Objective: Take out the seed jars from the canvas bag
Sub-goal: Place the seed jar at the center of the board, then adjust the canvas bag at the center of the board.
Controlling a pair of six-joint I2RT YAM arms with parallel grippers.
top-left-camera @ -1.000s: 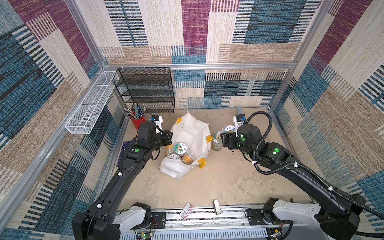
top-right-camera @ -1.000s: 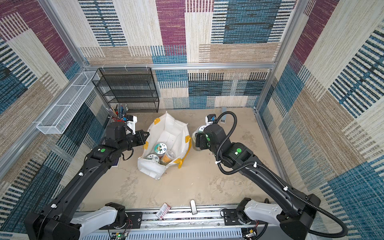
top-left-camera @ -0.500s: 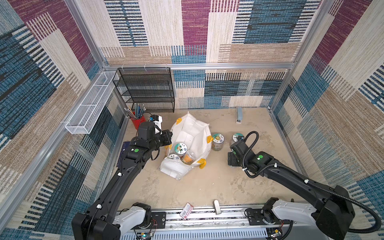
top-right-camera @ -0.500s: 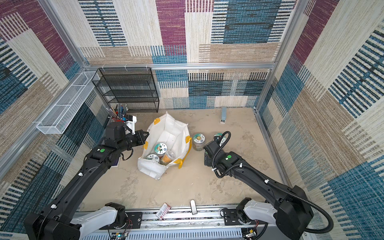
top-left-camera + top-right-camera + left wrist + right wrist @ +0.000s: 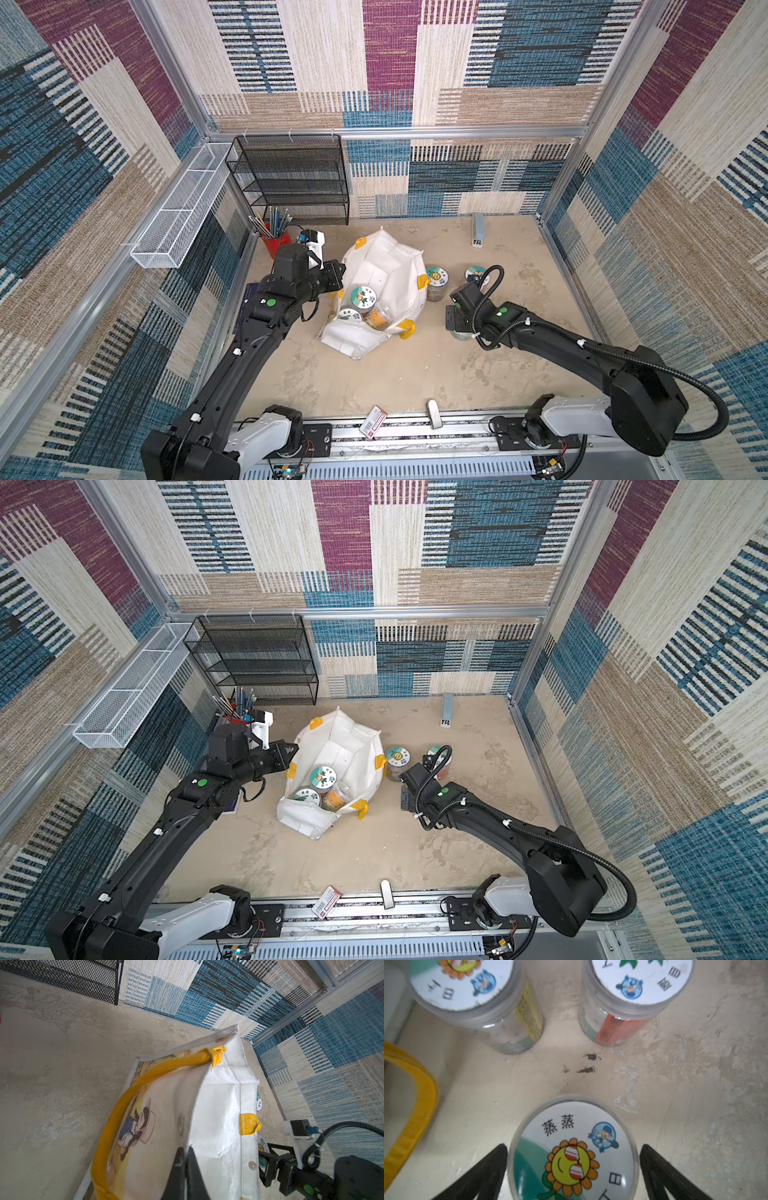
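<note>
The white canvas bag [image 5: 384, 262] with yellow handles stands open mid-table. My left gripper [image 5: 186, 1149] is shut on its rim [image 5: 341, 272] at the left side. Inside the bag lie two seed jars with picture lids [image 5: 363, 297] [image 5: 348, 314] and a smaller clear-lidded jar [image 5: 377, 316]. Two more jars [image 5: 437, 276] [image 5: 477, 274] stand on the table right of the bag. A third, with a sunflower lid [image 5: 571, 1126], stands in front of them. My right gripper [image 5: 573, 1145] is open, one finger on each side of that lid with small gaps.
A red pencil cup [image 5: 274, 245] and a black mesh rack [image 5: 291, 178] stand at the back left. A white wire basket [image 5: 183, 203] hangs on the left wall. A small grey-blue block [image 5: 478, 230] lies at the back wall, and a card [image 5: 372, 422] on the front rail.
My right arm came away from the bag toward the front right with a jar, and its jaws have since widened off that jar. The left arm and the bag have not moved.
</note>
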